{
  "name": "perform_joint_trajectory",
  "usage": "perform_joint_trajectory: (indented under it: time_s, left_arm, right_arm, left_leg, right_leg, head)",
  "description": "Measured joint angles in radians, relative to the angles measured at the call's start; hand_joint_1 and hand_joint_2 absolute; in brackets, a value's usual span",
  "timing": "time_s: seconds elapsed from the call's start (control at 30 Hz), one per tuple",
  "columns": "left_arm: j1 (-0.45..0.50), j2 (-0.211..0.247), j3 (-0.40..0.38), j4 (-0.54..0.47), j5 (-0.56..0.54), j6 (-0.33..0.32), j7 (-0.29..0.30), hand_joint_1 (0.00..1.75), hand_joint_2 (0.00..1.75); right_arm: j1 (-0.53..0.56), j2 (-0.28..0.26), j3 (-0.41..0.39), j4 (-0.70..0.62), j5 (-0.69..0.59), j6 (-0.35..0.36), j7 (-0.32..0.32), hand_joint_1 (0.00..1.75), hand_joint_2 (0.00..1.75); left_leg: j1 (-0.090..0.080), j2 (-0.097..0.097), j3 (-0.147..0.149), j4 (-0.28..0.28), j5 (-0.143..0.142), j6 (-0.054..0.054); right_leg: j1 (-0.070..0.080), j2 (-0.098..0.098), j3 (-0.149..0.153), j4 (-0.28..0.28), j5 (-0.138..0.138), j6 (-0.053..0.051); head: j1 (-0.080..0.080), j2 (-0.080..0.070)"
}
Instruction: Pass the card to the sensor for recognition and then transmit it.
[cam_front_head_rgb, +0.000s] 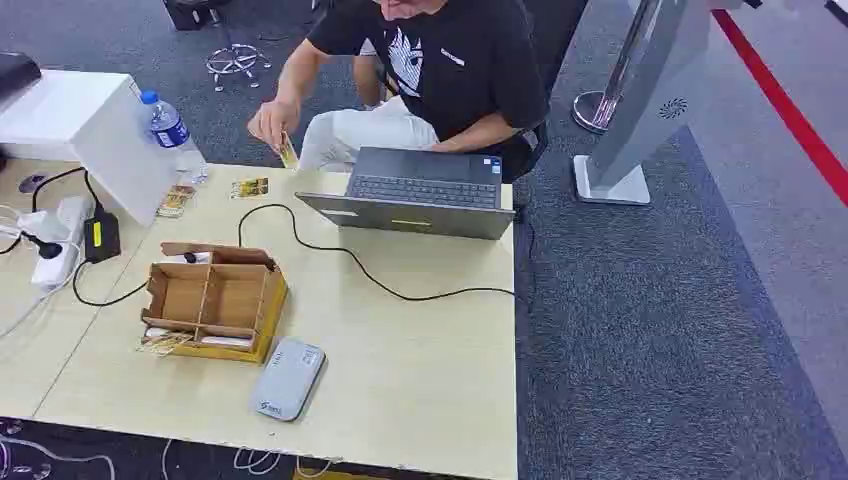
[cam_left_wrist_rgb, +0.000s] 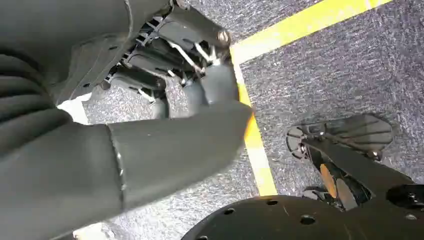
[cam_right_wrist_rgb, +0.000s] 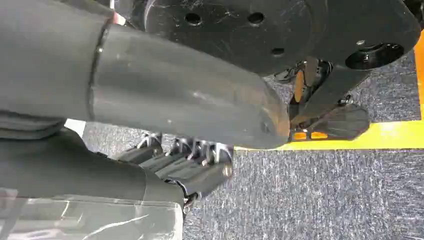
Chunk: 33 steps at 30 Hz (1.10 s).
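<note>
A grey reader-like device, apparently the sensor (cam_front_head_rgb: 288, 378), lies flat near the table's front edge. Just left of it stands an open cardboard box (cam_front_head_rgb: 212, 298) with dividers, and cards (cam_front_head_rgb: 165, 342) lie at its front left corner. A yellowish card (cam_front_head_rgb: 250, 187) lies on the far side of the table, another (cam_front_head_rgb: 176, 200) further left. A seated person (cam_front_head_rgb: 440, 60) behind the table pinches a card (cam_front_head_rgb: 287, 150) at the far edge. My left hand (cam_left_wrist_rgb: 190, 100) hangs over the carpet, holding nothing, fingers apart from the thumb. My right hand (cam_right_wrist_rgb: 200, 150) hangs likewise, holding nothing.
An open laptop (cam_front_head_rgb: 420, 190) sits at the far right of the wooden table (cam_front_head_rgb: 420, 380), and its black cable (cam_front_head_rgb: 380, 280) crosses the top. A water bottle (cam_front_head_rgb: 170, 128), a white box (cam_front_head_rgb: 80, 125) and a power strip (cam_front_head_rgb: 60, 240) stand at the left. Yellow tape (cam_left_wrist_rgb: 257, 150) marks the carpet.
</note>
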Motion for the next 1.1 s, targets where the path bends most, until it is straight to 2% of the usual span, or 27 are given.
perform_joint_trajectory:
  time_s: [0.03,0.17,0.33,0.7,0.9,1.1]
  left_arm:
    - [0.0,0.0,0.0,0.0,0.0,0.0,0.0,0.03,1.75]
    - [-0.003,0.007,0.005,0.0,0.011,-0.003,0.0,0.0,1.75]
    - [-0.021,0.032,0.069,0.0,0.108,-0.036,-0.013,0.0,1.75]
    - [-0.07,0.088,0.278,0.012,0.35,-0.106,-0.055,0.0,1.75]
    - [-0.093,0.111,0.395,0.016,0.472,-0.139,-0.103,0.0,1.75]
    - [-0.11,0.111,0.502,-0.013,0.56,-0.169,-0.166,0.0,1.75]
  right_arm:
    - [0.0,0.0,0.0,0.0,0.0,0.0,0.0,0.0,1.75]
    - [-0.002,-0.001,-0.005,0.001,-0.007,0.005,-0.003,0.0,1.75]
    - [-0.02,-0.005,-0.052,0.008,-0.076,0.047,-0.04,0.0,1.75]
    - [-0.061,-0.009,-0.197,0.036,-0.234,0.134,-0.118,0.0,1.75]
    - [-0.083,-0.01,-0.286,0.048,-0.317,0.193,-0.162,0.0,1.75]
    - [-0.098,-0.01,-0.373,0.054,-0.387,0.245,-0.199,0.0,1.75]
  left_leg:
    - [0.0,0.0,0.0,0.0,0.0,0.0]
    - [0.0,0.0,0.0,0.0,0.0,0.0]
    - [0.0,0.0,0.0,0.0,0.0,0.0]
    - [0.0,0.0,0.0,0.0,0.0,0.0]
    - [0.0,0.0,0.0,0.0,0.0,0.0]
    - [0.0,0.0,0.001,0.0,0.0,0.0]
  right_leg:
    - [0.0,0.0,0.0,0.0,0.0,0.0]
    - [0.0,0.0,0.0,0.0,0.0,0.0]
    - [0.0,0.0,0.0,0.0,0.0,0.0]
    - [0.0,0.0,0.0,0.0,0.0,0.0]
    - [0.0,0.0,0.0,0.0,0.0,0.0]
    - [0.0,0.0,0.0,0.0,0.0,0.0]
  head:
    - [0.0,0.0]
    - [0.0,0.0]
    - [0.0,0.0]
    - [-0.001,0.0]
    - [0.0,0.0]
    - [0.0,0.0]
